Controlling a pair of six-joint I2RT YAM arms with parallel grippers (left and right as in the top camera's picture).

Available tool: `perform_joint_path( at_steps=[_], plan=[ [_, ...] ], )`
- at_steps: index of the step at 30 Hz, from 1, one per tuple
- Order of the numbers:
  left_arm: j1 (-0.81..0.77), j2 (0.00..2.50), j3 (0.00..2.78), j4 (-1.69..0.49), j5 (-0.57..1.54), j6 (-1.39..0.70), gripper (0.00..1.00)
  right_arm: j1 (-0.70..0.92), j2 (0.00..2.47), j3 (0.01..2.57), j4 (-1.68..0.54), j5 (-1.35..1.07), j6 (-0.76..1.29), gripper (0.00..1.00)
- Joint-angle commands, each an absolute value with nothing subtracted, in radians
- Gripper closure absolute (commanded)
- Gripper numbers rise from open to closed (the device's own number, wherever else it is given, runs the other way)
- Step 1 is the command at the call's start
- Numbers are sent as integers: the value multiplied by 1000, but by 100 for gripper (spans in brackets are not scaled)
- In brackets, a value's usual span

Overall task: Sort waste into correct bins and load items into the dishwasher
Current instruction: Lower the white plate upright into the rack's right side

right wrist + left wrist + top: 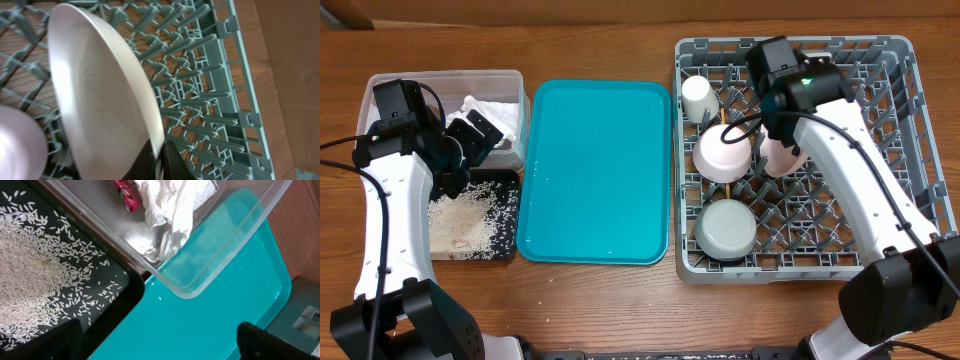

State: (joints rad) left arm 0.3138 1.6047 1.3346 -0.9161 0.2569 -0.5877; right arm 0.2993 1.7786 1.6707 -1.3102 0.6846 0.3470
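Two grippers: right gripper (160,161) clamped on pink plate (100,100) in grey rack (220,100); left gripper (160,342) spread wide by black tray (117,307).

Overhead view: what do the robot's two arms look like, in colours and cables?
The left arm and the right arm have white links joined by black joint housings. A thin black cable runs along each. A small green light glows near the right wrist.

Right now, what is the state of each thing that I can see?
Plate, on edge in rack, gripped at rim.
Right gripper, shut on plate.
Left gripper, open, holding nothing.
Tub, holds napkins and wrapper.
Black tray, holds rice.
Cup, in rack.
Bowls, both in rack.
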Motion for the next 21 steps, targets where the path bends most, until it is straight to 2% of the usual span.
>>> perform_joint_path(
  at_steps=[1,5,9,12,13,18,21],
  plan=[
    [307,1595,1351,-915,251,-572,0,355,1777,1669,-1315,614,366,96],
    [307,1595,1351,-915,251,-572,0,375,1777,1669,-1332,599,366,94],
    [307,1595,1351,-915,251,-572,0,376,1777,1669,-1343,599,366,74],
    [307,1595,1351,-915,251,-572,0,376,1777,1669,-1346,599,366,66],
    [307,1595,1351,-915,251,-572,0,376,1777,1669,-1346,600,366,56],
    [307,1595,1351,-915,251,-572,0,376,1776,1671,-1345,612,357,41],
    [307,1595,1351,-915,251,-572,0,376,1774,1688,-1349,612,331,38]
  ],
)
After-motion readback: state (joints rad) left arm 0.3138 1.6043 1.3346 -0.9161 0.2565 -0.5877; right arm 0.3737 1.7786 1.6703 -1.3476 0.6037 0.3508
